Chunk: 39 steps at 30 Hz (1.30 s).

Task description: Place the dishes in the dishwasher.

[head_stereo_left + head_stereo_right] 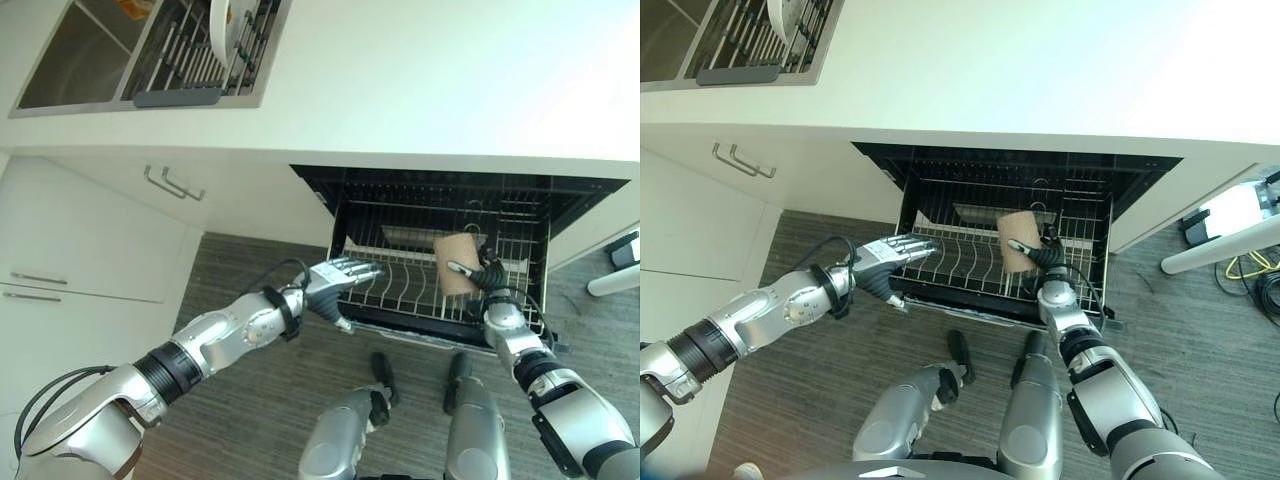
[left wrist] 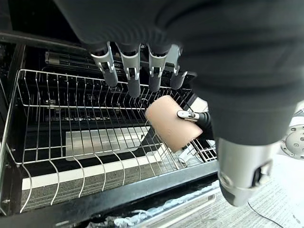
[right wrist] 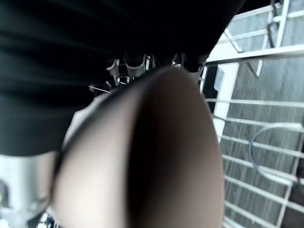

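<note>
Currently a tan cup [image 1: 456,262], judged light, stiff and rather slippery, is clamped round its side by the right hand [image 1: 487,275] over the dishwasher rack [image 1: 400,285], while the left hand [image 1: 335,281] is held with fingers straight at the rack's front edge.

- A smooth white countertop [image 1: 420,80] is spanning above.
- White cabinet doors with metal bar handles [image 1: 172,183] are standing shut.
- Grey wood-grain flooring [image 1: 250,400] is lying below.
</note>
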Tool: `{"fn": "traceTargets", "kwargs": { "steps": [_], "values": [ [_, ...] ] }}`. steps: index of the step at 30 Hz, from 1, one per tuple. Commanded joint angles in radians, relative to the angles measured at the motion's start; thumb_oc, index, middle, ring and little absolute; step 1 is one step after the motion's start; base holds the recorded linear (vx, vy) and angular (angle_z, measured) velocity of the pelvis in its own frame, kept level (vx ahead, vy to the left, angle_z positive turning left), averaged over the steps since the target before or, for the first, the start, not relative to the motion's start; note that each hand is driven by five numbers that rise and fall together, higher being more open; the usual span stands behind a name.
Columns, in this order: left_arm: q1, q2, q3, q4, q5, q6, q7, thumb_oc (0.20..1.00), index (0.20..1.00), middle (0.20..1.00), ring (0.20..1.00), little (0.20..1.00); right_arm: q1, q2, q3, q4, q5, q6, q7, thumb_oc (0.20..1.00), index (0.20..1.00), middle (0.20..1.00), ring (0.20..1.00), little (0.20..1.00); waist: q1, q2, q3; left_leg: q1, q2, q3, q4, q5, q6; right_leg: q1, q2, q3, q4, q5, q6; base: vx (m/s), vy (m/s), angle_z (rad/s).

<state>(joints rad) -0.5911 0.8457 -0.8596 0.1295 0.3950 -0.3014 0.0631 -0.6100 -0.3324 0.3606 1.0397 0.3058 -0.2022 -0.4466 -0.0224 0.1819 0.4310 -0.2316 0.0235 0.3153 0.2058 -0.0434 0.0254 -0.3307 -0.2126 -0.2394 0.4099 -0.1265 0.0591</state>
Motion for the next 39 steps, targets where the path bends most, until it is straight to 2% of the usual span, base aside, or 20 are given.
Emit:
{"fn": "traceTargets", "kwargs": {
  "steps": [1,6,10,16,18,21,23,24,28,32,35,39],
  "values": [
    [-0.004,0.012,0.031,-0.054,-0.032,-0.008,0.047,1.0,1.0,1.0,1.0,1.0,0.057,-0.036,-0.038,0.08,-0.066,0.065,-0.229,1.0,1.0,1.0,1.0,1.0,-0.005,-0.022,0.026,-0.014,0.011,-0.058,0.094,-0.096,-0.047,0.066,-0.02,0.027,-0.11,0.064,0.092,0.0,0.0,0.0],
    [0.039,0.003,0.041,-0.063,-0.01,-0.006,0.072,1.0,1.0,1.0,1.0,1.0,0.068,-0.052,-0.07,0.066,-0.158,0.129,-0.442,1.0,1.0,1.0,1.0,1.0,-0.013,-0.013,0.028,-0.01,0.007,-0.056,0.094,-0.1,-0.041,0.067,-0.017,0.038,-0.11,0.063,0.093,0.01,0.013,-0.02],
    [0.07,-0.002,0.045,-0.059,0.008,-0.02,0.094,1.0,1.0,1.0,1.0,1.0,0.072,-0.057,-0.076,0.05,-0.18,0.158,-0.516,1.0,1.0,1.0,1.0,1.0,-0.012,-0.007,0.026,-0.01,0.001,-0.06,0.094,-0.105,-0.037,0.068,-0.016,0.044,-0.11,0.059,0.093,0.01,0.008,-0.01],
    [0.085,0.005,0.045,-0.066,0.01,-0.028,0.104,1.0,1.0,1.0,1.0,1.0,0.078,-0.054,-0.074,0.047,-0.186,0.146,-0.527,1.0,1.0,1.0,1.0,1.0,-0.009,-0.002,0.026,-0.01,0.0,-0.059,0.094,-0.105,-0.034,0.07,-0.019,0.043,-0.11,0.057,0.094,0.01,0.008,-0.01],
    [0.082,0.005,0.039,-0.061,0.009,-0.029,0.11,1.0,1.0,1.0,1.0,1.0,0.075,-0.05,-0.07,0.05,-0.178,0.134,-0.518,1.0,1.0,1.0,1.0,1.0,-0.007,-0.003,0.025,-0.011,-0.001,-0.061,0.094,-0.106,-0.034,0.07,-0.018,0.042,-0.11,0.056,0.093,0.0,0.0,0.0],
    [0.081,0.001,0.036,-0.058,0.008,-0.025,0.111,1.0,1.0,1.0,1.0,1.0,0.077,-0.04,-0.069,0.048,-0.119,0.068,-0.497,1.0,1.0,1.0,1.0,1.0,-0.004,-0.004,0.025,-0.011,-0.001,-0.063,0.094,-0.105,-0.032,0.072,-0.018,0.041,-0.11,0.056,0.092,0.0,0.0,0.0],
    [0.093,-0.003,0.04,-0.071,0.009,-0.012,0.107,1.0,1.0,1.0,1.0,1.0,0.088,-0.03,-0.08,0.033,-0.046,-0.03,-0.451,1.0,1.0,1.0,1.0,1.0,-0.004,-0.005,0.025,-0.009,-0.001,-0.067,0.094,-0.105,-0.031,0.076,-0.017,0.043,-0.11,0.055,0.091,0.04,0.006,-0.01],
    [0.106,-0.009,0.046,-0.08,0.011,0.0,0.104,1.0,1.0,1.0,1.0,1.0,0.097,-0.019,-0.086,0.011,0.008,-0.113,-0.4,1.0,1.0,1.0,1.0,1.0,-0.004,-0.007,0.022,-0.007,0.0,-0.071,0.094,-0.106,-0.032,0.079,-0.016,0.045,-0.11,0.054,0.091,0.0,0.0,0.0],
    [0.158,0.006,0.086,-0.089,0.02,0.013,0.101,1.0,1.0,1.0,1.0,1.0,0.158,0.01,-0.07,-0.175,0.131,-0.245,-0.285,1.0,1.0,1.0,1.0,1.0,-0.008,-0.03,-0.001,-0.013,0.02,-0.065,0.094,-0.104,-0.042,0.077,-0.014,0.039,-0.11,0.055,0.092,0.01,-0.017,-0.01],
    [0.242,0.012,0.151,-0.066,0.034,0.016,0.146,1.0,1.0,1.0,1.0,1.0,0.271,0.013,-0.054,-0.426,0.151,-0.294,-0.228,1.0,1.0,1.0,1.0,1.0,-0.018,-0.069,-0.045,0.007,0.044,-0.053,0.094,-0.117,-0.047,0.104,-0.016,0.015,-0.11,0.044,0.1,0.02,-0.05,-0.06],
    [0.337,-0.016,0.224,-0.038,0.037,0.009,0.2,1.0,1.0,1.0,1.0,1.0,0.375,0.006,-0.065,-0.591,0.143,-0.28,-0.185,1.0,1.0,1.0,1.0,1.0,-0.029,-0.093,-0.103,0.04,0.062,-0.036,0.094,-0.123,-0.05,0.142,-0.02,-0.001,-0.11,0.033,0.103,0.09,-0.021,-0.19],
    [0.435,-0.072,0.333,0.036,0.015,-0.061,0.29,1.0,1.0,1.0,1.0,1.0,0.475,0.003,-0.1,-0.721,0.157,-0.266,-0.112,1.0,1.0,1.0,1.0,1.0,-0.041,-0.117,-0.176,0.083,0.077,-0.02,0.094,-0.133,-0.053,0.186,-0.022,-0.012,-0.11,0.018,0.101,0.08,0.005,-0.06]
  ]
}}
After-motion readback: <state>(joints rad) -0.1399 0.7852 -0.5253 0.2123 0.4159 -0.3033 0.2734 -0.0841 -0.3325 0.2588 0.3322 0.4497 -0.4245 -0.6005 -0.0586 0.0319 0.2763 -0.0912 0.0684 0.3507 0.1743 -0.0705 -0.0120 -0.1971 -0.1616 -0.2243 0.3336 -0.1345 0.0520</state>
